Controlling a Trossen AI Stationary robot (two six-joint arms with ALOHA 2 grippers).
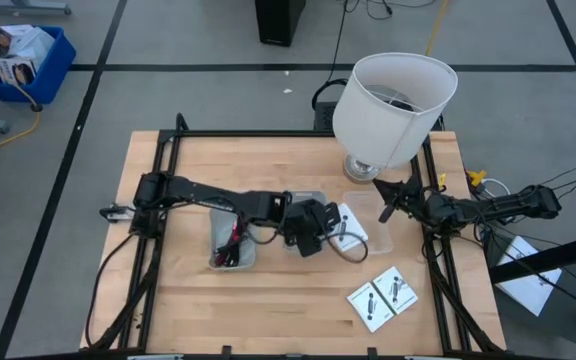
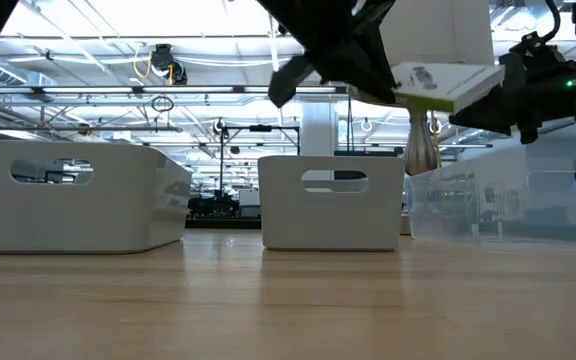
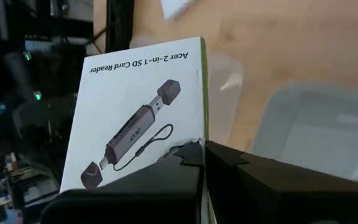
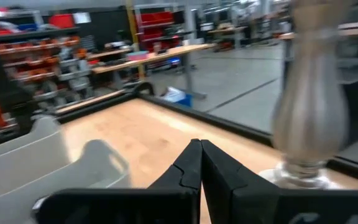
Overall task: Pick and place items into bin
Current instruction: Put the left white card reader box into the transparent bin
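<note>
My left gripper [image 1: 320, 226] is out over the middle of the table, shut on a white card box [image 3: 135, 118] printed with a black card reader. In the low view the box [image 2: 438, 85] is up in the air. A grey bin [image 1: 233, 240] beside the left arm holds red and black cables [image 1: 230, 250]. Two more white printed cards [image 1: 383, 297] lie flat on the wood near the table's near right corner. My right gripper [image 4: 199, 158] is shut and empty, and waits by the base of the white lamp [image 1: 393, 105]. The tiny blocks do not show. My left gripper pinches the white card box between its two fingers [image 3: 188, 158] at one end [image 3: 199, 134], opposite the printed title. One finger lies on the printed face and the other on the back. The box is lifted clear of the table, roughly level and slightly tilted.
A clear plastic bin [image 1: 373, 215] stands between the two grippers, right of the held box. The low view shows two white bins [image 2: 333, 205] and the clear one [image 2: 508, 200]. The tall lamp stands at the far right. Bare wood [image 1: 268, 310] lies along the near edge.
</note>
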